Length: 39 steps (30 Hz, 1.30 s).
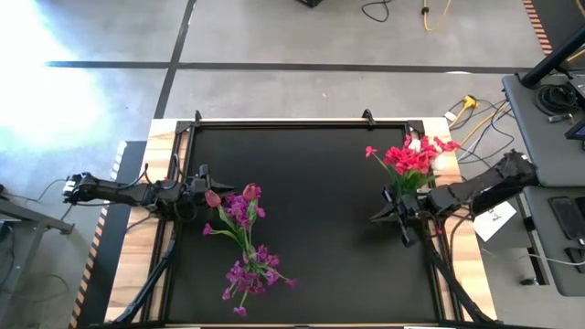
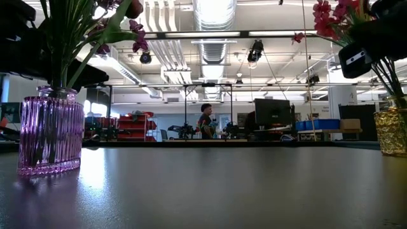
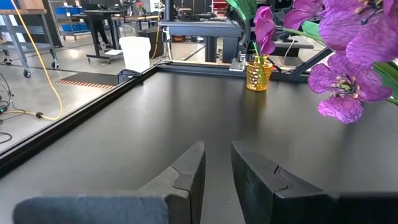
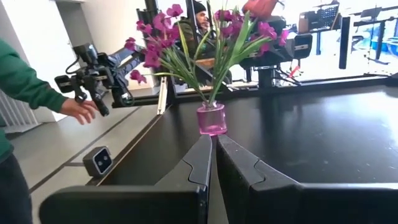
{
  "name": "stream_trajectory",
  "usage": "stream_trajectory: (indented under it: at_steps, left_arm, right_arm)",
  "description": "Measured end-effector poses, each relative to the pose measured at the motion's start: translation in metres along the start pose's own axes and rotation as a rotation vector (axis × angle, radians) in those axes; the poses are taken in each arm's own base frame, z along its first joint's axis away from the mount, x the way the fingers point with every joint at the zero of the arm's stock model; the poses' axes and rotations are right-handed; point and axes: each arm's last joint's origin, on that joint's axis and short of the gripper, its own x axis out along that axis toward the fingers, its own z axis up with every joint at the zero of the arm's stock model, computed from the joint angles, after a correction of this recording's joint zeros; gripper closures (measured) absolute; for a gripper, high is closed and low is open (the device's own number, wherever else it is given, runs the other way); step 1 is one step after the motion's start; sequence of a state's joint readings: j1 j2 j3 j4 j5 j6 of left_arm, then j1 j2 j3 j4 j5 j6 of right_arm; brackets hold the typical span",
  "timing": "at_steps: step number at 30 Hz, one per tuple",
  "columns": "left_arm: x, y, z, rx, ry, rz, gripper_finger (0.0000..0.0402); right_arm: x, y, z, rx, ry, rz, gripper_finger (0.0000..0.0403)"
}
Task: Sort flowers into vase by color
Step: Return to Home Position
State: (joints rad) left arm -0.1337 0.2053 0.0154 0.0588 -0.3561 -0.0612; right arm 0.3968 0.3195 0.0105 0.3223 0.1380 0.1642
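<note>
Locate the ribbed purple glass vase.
The ribbed purple glass vase stands upright on the left half of the black table, beside the left gripper. It holds the purple flowers and shows at the low view's left.

On the desk [image 1: 320, 238], the left vase [image 2: 49, 133] holds one bunch of flowers [image 1: 245, 239] near the left hand [image 1: 203, 179]. The right vase [image 2: 393, 130] holds another bunch [image 1: 411, 157] just beside the right hand [image 1: 386, 214].
</note>
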Motion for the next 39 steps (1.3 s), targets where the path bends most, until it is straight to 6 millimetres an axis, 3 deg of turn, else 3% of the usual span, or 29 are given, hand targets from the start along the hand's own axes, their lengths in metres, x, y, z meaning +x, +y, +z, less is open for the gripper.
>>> stream_trajectory:
  at_steps: [8,14,25,39]
  left_arm:
    - [0.0,0.0,0.0,0.0,0.0,0.0,0.0338]
    - [0.0,0.0,0.0,0.0,0.0,0.0,0.0338]
    - [0.0,0.0,0.0,0.0,0.0,0.0,0.0338]
    - [0.0,0.0,0.0,0.0,0.0,0.0,0.0338]
  right_arm:
    - [0.015,-0.008,-0.009,-0.012,0.077,-0.058,0.0385]
    - [0.02,-0.012,-0.014,0.025,0.123,-0.007,0.0385]
    - [0.013,-0.022,-0.016,0.086,0.182,-0.023,0.0385]
    - [-0.008,-0.022,-0.004,0.053,0.067,-0.042,0.0385]
